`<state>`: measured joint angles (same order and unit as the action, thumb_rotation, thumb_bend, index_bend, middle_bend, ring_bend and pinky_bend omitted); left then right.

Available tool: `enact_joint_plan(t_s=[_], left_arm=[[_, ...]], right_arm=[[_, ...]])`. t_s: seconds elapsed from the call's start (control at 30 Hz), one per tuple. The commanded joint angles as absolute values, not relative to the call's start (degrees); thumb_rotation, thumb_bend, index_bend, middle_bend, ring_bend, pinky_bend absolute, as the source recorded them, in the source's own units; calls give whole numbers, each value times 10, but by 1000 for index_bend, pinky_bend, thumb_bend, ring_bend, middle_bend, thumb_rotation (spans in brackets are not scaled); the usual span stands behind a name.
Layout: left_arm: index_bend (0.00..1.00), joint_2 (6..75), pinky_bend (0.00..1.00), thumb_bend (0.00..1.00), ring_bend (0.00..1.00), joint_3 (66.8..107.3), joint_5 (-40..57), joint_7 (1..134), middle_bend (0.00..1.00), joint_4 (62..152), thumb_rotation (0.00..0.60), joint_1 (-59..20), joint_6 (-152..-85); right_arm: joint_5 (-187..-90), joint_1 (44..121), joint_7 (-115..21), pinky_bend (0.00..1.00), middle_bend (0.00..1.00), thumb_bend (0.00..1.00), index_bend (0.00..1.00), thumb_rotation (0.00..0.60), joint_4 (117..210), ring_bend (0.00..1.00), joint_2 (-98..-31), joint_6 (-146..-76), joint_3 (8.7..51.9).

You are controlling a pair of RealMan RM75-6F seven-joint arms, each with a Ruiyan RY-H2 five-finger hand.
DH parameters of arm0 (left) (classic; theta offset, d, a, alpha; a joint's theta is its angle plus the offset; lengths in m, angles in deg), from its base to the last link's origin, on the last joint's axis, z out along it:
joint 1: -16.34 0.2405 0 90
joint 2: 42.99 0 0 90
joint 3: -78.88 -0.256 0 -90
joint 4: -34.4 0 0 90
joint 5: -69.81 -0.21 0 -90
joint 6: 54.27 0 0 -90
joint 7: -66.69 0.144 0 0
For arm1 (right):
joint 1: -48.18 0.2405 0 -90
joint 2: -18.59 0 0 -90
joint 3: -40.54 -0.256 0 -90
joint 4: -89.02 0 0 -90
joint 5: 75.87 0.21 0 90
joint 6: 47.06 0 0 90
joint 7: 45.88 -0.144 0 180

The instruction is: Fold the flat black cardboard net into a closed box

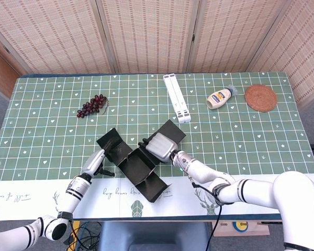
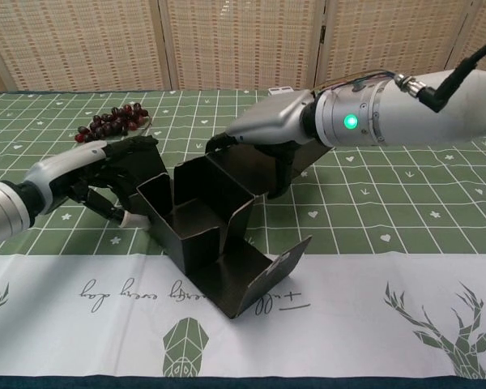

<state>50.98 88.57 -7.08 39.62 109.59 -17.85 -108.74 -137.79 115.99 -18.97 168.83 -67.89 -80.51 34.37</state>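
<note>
Right robot hand (image 1: pixel 160 147) (image 2: pixel 263 134) presses palm-down on the right side of the black cardboard net (image 1: pixel 138 162) (image 2: pixel 215 231), fingers curled over a raised panel edge, gripping it. Left robot hand (image 1: pixel 96 162) (image 2: pixel 93 174) sits at the net's left flap, fingers open over the flap's upper side; can't tell if it actually grips. Net is half folded, several panels upright, one flap lying toward the near table edge, on the table (image 1: pixel 251 141) (image 2: pixel 405 211) at the seam between green grid cloth and the white printed strip along the front. Grapes (image 1: pixel 92 105) (image 2: pixel 112 121) lie behind and left of the net. White folded stand (image 1: pixel 177 98) lies behind the net, mayo bottle (image 1: pixel 220 97) and woven coaster (image 1: pixel 260 97) further right of it. Wicker folding screens (image 1: pixel 146 34) (image 2: pixel 243 40) close off the room behind the table.
</note>
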Motion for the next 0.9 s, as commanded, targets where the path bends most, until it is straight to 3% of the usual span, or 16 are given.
enact_joint_plan(t_s=[0.03, 0.53, 0.9], left_arm=[[0, 509, 442, 117, 353, 882, -81, 409, 0, 1098, 600, -177, -1103], [0, 476, 474, 117, 374, 870, -86, 344, 0, 1132, 600, -193, -1052], [0, 460, 474, 117, 375, 852, -125, 209, 0, 1133, 600, -207, -1018]], right_arm=[[-1388, 1166, -197, 1000, 355, 454, 311, 600, 1688, 787, -674, -797, 345], [-1472, 1174, -246, 1000, 376, 461, 335, 600, 1688, 792, -661, -790, 353], [-1571, 1176, -283, 1000, 391, 467, 350, 600, 1680, 793, -661, -809, 370]])
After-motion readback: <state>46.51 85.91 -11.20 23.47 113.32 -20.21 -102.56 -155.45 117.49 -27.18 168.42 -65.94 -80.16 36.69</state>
